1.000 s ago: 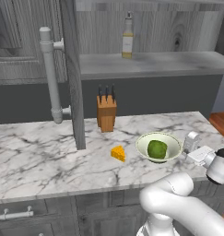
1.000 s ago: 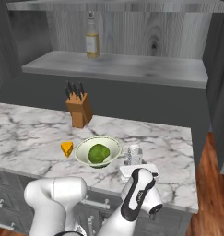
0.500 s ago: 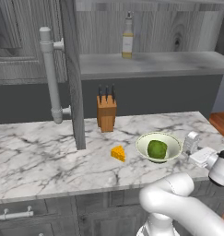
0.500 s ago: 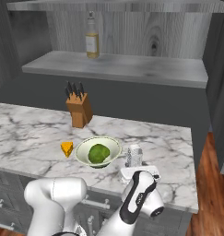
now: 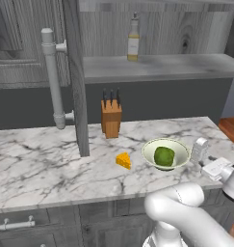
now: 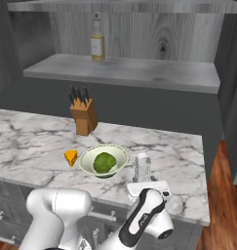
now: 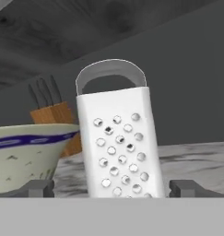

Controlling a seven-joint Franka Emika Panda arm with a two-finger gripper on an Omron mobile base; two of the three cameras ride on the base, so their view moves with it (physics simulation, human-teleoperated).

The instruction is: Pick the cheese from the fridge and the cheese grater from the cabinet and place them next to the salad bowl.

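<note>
Cheese grater [image 7: 118,143]: upright on bench [image 5: 36,164], near its front right corner, just beside salad bowl [image 5: 165,153]. Cheese [image 5: 123,160]: on the bowl's other side. End effector [image 7: 112,189]: spread wide, fingertips flanking the grater, gripping nothing.

Cheese [image 5: 123,160] left of salad bowl [image 5: 151,148]; cheese grater [image 5: 200,150] right.

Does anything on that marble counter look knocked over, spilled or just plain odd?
Nothing stands out. The white metal box grater stands upright right of the cream-green salad bowl, the yellow cheese wedge sits left of it, and the wooden knife block is upright behind.
</note>
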